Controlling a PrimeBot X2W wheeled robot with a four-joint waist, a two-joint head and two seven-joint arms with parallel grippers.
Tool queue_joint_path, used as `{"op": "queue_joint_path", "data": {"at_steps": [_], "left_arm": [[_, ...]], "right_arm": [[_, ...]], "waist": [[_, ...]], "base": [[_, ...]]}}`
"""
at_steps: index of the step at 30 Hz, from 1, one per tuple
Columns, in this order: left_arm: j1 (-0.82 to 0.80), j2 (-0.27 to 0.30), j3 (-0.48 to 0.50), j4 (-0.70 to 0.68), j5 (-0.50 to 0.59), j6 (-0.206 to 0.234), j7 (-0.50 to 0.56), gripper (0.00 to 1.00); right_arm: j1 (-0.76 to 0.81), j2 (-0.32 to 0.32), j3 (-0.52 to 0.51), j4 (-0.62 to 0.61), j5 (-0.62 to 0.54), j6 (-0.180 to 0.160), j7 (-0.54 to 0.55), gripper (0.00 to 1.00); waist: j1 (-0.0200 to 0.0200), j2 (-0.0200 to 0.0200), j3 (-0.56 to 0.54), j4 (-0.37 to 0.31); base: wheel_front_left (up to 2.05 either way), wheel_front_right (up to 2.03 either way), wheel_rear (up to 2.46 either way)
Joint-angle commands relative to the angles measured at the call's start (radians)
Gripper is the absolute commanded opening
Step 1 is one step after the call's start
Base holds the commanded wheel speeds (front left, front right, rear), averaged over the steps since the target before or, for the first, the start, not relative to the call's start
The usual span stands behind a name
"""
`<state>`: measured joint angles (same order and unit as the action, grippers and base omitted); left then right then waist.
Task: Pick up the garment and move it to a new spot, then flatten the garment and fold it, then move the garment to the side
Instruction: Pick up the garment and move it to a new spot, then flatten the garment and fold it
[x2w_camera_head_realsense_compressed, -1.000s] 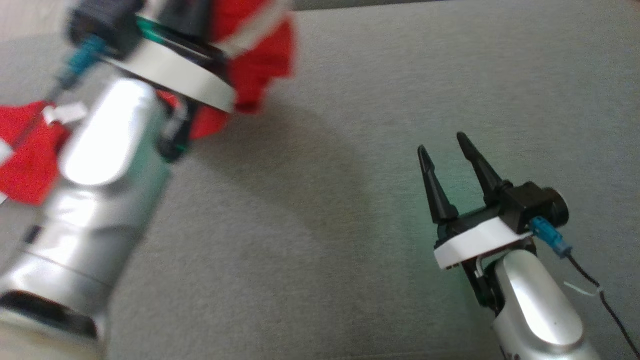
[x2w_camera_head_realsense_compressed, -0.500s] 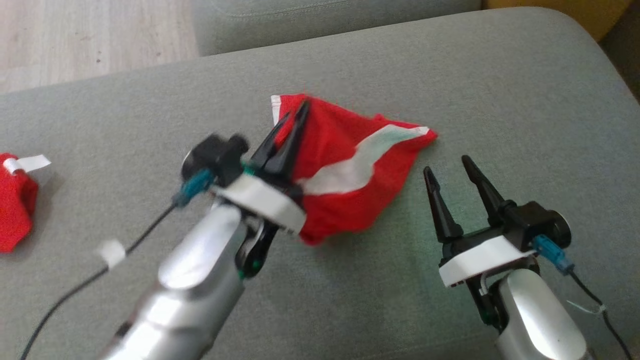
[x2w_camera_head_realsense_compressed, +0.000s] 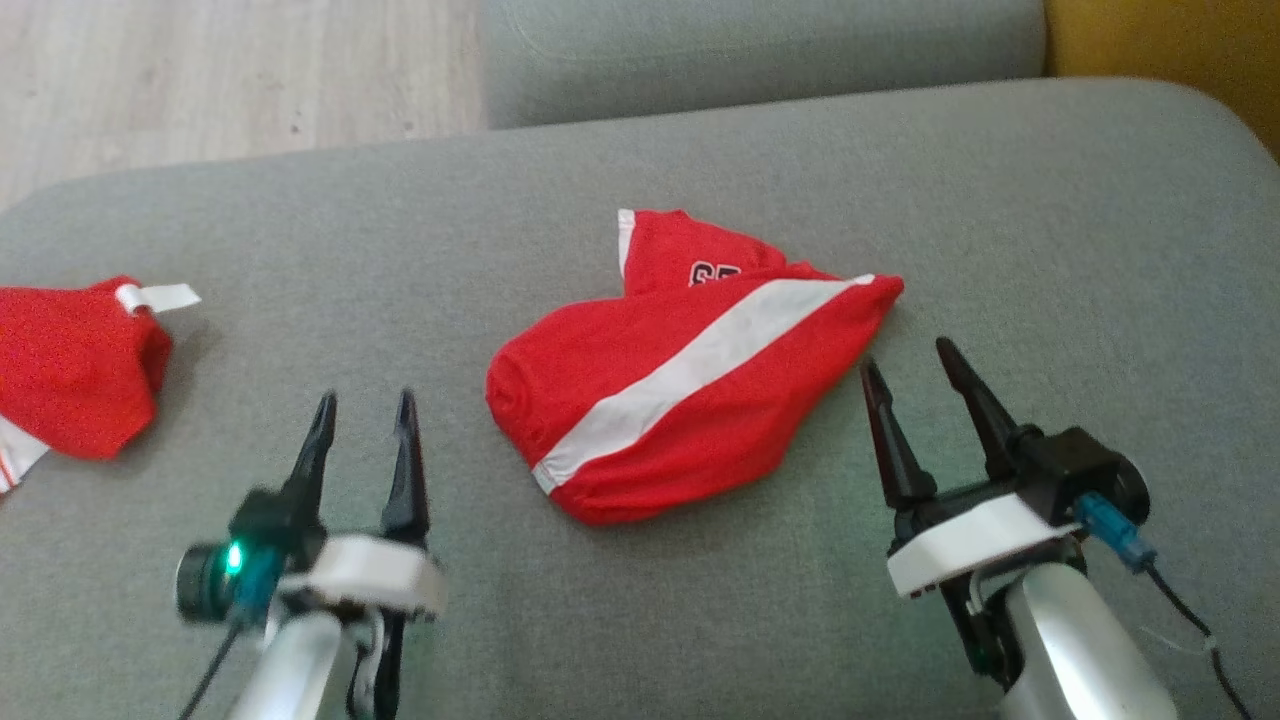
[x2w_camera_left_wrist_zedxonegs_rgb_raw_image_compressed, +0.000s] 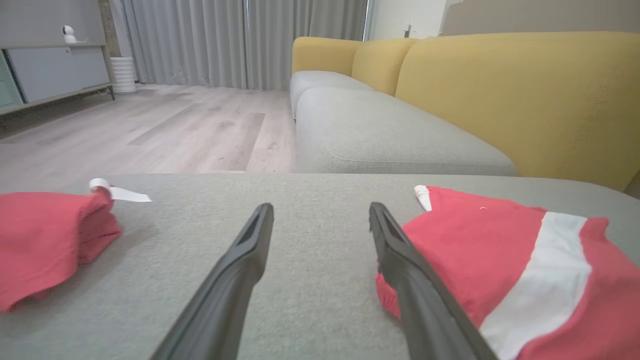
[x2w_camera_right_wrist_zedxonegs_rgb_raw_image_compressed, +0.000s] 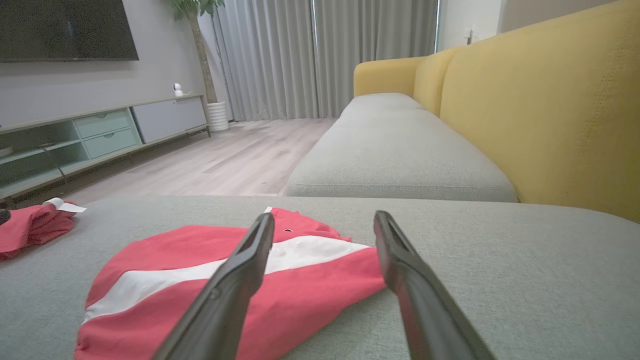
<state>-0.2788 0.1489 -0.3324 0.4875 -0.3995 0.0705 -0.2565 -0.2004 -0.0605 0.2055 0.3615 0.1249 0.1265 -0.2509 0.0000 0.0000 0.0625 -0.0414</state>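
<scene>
Release noted. The left gripper (x2w_camera_head_realsense_compressed: 365, 396) is now standing with its fingers spread wide and nothing between them. Half a second back it was pinched shut on the far left corner of the garment (x2w_camera_head_realsense_compressed: 690, 370), and a second back it was carrying that cloth up in the air. It is now sitting at the near left, well apart from the cloth. The head camera has been shifting too, so part of the apparent motion belongs to the view.

The garment is lying by itself in the middle of the grey sofa seat (x2w_camera_head_realsense_compressed: 1050, 230), touching neither gripper. It is not lying flat. The red body is bunching into a rounded hump at its near left end, the white stripe is running from near left to far right, and a flap with dark lettering is poking out on the far side.

The right gripper (x2w_camera_head_realsense_compressed: 906, 354) is holding wide open and empty, as in both earlier frames, with its tips just beside the garment's right edge.

A second red cloth (x2w_camera_head_realsense_compressed: 75, 365) is lying at the left edge of the seat, well apart.

Reading: the move to a new spot is looking done. Flattening is coming next, probably needing both grippers on opposite edges. Risk: a pull at the hump may drag the whole piece rather than spread it.
</scene>
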Motion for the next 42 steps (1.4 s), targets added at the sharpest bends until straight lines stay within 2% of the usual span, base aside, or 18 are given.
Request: {"op": "queue_joint_path", "data": {"at_steps": [1, 5, 10, 17, 21, 26, 29, 36, 42], "left_arm": [[0.026, 0.013, 0.071, -0.054, 0.046, 0.017, -0.005, 1.00], [0.130, -0.001, 0.133, -0.102, 0.115, 0.028, -0.005, 1.00], [0.238, -0.040, 0.203, -0.136, 0.167, 0.014, -0.005, 1.00], [0.244, -0.066, 0.238, -0.137, 0.202, -0.021, -0.005, 1.00], [0.232, -0.084, 0.244, -0.128, 0.183, -0.073, -0.005, 1.00], [0.182, -0.097, 0.186, -0.077, 0.108, -0.153, -0.005, 1.00], [0.138, -0.098, 0.108, -0.044, -0.006, -0.178, -0.005, 1.00], [0.054, -0.098, -0.043, 0.043, -0.213, -0.199, -0.005, 1.00], [0.019, -0.099, -0.098, 0.101, -0.287, -0.201, -0.005, 1.00]], "right_arm": [[-0.005, 0.010, 0.018, -0.028, 0.001, 0.004, -0.011, 1.00], [0.012, 0.010, 0.013, -0.020, 0.002, 0.004, -0.011, 1.00], [0.030, 0.010, -0.004, -0.016, 0.002, 0.004, -0.011, 1.00], [0.028, 0.010, -0.009, -0.016, 0.002, 0.004, -0.011, 1.00], [0.020, 0.010, 0.001, -0.019, 0.005, 0.004, -0.011, 1.00], [0.009, 0.010, 0.008, -0.022, -0.002, 0.004, -0.011, 1.00], [-0.005, 0.010, 0.015, -0.019, -0.008, 0.004, -0.011, 1.00], [-0.031, 0.010, 0.017, -0.024, -0.017, 0.004, -0.011, 1.00], [-0.038, 0.010, 0.008, -0.031, -0.024, 0.004, -0.011, 1.00]], "waist": [[0.0000, 0.0000, -0.028, 0.021], [0.0000, 0.0000, -0.044, 0.035], [0.0000, 0.0000, -0.046, 0.049], [0.0000, 0.0000, -0.044, 0.049], [0.0000, 0.0000, -0.034, 0.035], [0.0000, 0.0000, 0.009, 0.009], [0.0000, 0.0000, 0.037, -0.015], [0.0000, 0.0000, 0.090, -0.074], [0.0000, 0.0000, 0.118, -0.099]], "base": [[0.00, 0.00, 0.00], [0.00, 0.00, 0.00], [0.00, 0.00, 0.00], [0.00, 0.00, 0.00], [0.00, 0.00, 0.00], [0.00, 0.00, 0.00], [0.00, 0.00, 0.00], [0.00, 0.00, 0.00], [0.00, 0.00, 0.00]]}}
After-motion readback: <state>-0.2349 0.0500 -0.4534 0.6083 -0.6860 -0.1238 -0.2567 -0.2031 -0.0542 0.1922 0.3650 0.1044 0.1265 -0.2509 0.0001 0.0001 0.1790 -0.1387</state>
